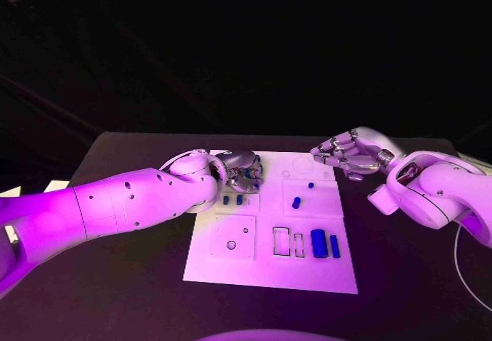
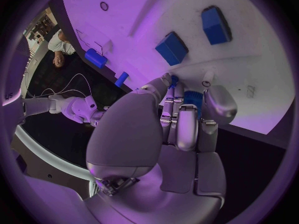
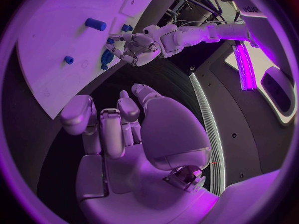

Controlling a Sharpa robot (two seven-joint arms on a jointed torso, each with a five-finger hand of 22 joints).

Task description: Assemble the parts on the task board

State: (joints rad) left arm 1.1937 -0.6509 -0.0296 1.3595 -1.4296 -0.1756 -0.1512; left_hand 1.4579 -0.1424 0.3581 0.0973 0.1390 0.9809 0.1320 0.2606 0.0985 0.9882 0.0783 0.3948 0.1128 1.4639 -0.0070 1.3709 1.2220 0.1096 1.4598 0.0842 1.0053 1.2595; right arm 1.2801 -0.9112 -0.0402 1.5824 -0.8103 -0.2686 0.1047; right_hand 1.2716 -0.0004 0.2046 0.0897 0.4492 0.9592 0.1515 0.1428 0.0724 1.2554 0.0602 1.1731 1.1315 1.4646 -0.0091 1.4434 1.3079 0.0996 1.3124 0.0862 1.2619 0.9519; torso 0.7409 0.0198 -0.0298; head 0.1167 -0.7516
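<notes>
On the black table (image 1: 123, 153) lies the white board (image 1: 275, 273), its long side running away from the robot. Nearest on it, toward the right, a thick blue cylinder (image 1: 319, 243) lies just beside a slimmer blue bar (image 1: 335, 246), with two empty rectangular slots (image 1: 281, 241) to their left. Further left is a square plate with a small round hole (image 1: 232, 245). Farther back, a short blue peg (image 1: 296, 202) sits near the middle of the right half, and a tiny blue stud (image 1: 311, 186) lies just beyond it. On the left half, two small blue blocks (image 1: 232, 200) stand side by side.

Just beyond those blocks, the left hand (image 1: 242, 171) is bent down over the board's far left part; in its wrist view the fingers (image 2: 177, 117) are drawn together around a small blue piece (image 2: 192, 98) at their tips. The right hand (image 1: 352, 154) hovers at the board's far right corner, holding nothing, its fingers (image 3: 112, 129) loosely curved and apart.
</notes>
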